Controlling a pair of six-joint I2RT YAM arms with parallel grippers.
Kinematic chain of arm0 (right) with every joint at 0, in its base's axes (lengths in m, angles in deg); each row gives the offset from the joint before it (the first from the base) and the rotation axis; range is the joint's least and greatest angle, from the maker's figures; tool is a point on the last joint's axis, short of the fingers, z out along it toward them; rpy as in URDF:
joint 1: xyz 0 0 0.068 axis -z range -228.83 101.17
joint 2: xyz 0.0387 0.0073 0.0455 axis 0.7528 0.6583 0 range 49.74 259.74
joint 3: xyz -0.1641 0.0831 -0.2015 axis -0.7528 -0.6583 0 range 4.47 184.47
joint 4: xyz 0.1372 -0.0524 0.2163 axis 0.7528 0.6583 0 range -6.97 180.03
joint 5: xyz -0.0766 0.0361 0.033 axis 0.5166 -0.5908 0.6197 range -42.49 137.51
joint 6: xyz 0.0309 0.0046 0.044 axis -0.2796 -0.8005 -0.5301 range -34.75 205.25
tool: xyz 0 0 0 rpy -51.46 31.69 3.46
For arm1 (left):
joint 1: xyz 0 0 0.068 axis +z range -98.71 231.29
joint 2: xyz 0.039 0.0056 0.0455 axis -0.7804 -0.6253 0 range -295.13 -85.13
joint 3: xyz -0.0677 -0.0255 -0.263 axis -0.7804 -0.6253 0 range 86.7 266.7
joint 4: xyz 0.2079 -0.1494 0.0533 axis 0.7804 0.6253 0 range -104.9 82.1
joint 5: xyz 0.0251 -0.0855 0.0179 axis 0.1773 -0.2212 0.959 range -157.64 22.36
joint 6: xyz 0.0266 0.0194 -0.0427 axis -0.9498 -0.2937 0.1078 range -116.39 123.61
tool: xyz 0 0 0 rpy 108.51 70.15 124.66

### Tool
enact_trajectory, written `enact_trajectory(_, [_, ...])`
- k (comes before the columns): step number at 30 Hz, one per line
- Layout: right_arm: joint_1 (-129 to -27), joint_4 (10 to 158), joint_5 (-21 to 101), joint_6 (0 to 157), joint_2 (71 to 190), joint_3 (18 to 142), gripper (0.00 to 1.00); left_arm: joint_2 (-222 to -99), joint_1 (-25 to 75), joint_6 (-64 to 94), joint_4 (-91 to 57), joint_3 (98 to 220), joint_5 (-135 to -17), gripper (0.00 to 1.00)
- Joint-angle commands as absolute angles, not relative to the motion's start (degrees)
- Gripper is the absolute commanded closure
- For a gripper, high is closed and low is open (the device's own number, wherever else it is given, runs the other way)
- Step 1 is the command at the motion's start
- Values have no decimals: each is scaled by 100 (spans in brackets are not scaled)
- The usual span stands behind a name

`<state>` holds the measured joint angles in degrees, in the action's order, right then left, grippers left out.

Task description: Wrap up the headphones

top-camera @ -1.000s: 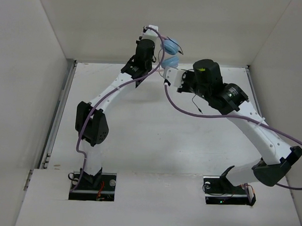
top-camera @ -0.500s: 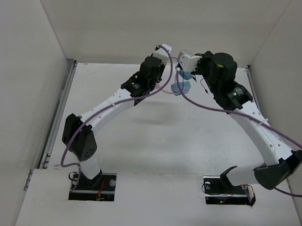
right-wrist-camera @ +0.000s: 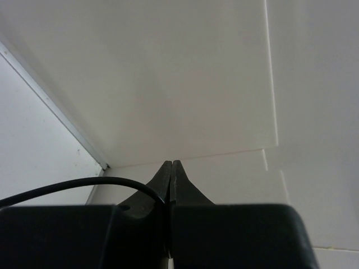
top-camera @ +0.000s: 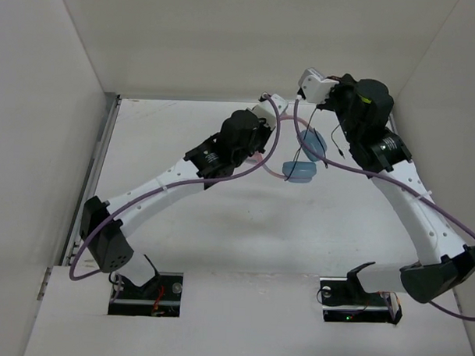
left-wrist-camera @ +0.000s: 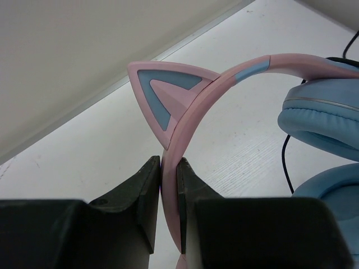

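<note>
The headphones hang in the air between my grippers. My left gripper (left-wrist-camera: 169,168) is shut on the pink headband (left-wrist-camera: 224,84) just below one cat ear (left-wrist-camera: 162,95). Two light blue ear cups (left-wrist-camera: 325,112) hang to its right; in the top view the cups (top-camera: 304,157) hang above the table's back right. The thin black cable (left-wrist-camera: 286,162) runs between the cups. My right gripper (right-wrist-camera: 170,165) is shut on the black cable (right-wrist-camera: 84,185) and points at the back wall. In the top view it (top-camera: 309,87) is raised above the cups, with the cable (top-camera: 299,149) dangling down.
White walls enclose the white table (top-camera: 220,216) at the back and sides. A metal rail (top-camera: 93,181) runs along the left edge. Thick purple arm cables (top-camera: 278,132) loop close to the headphones. The right gripper is near the back wall (right-wrist-camera: 185,84).
Both arms swung right; the left arm stretched out, carrying the headphones right and nearer. The right gripper rose and moved right, drawing the cable up.
</note>
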<state>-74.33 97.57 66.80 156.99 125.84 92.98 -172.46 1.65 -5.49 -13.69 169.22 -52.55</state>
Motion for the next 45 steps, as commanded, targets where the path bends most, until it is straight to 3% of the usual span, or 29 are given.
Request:
enact_trajectory(1, [-7191,9699,6422,15031,12339,9263,99,-16749,72,-360,-1736,17239,-5489,100])
enact_trajectory(13, [-6426,11264,4366,12508,12322,9535,95,-16555,-69,255,-1394,17994,-6166,100])
enact_trajectory(25, [-5495,11467,2547,10654,12216,9500,95,-16608,-131,440,-1270,18742,-6325,100])
enact_trajectory(33, [-5134,11186,614,8791,12164,9351,89,-16853,-289,581,-1218,19365,-6351,100])
enact_trajectory(45, [-4905,9526,-1031,6233,12032,8780,81,-17574,-526,809,-1156,20772,-6342,100])
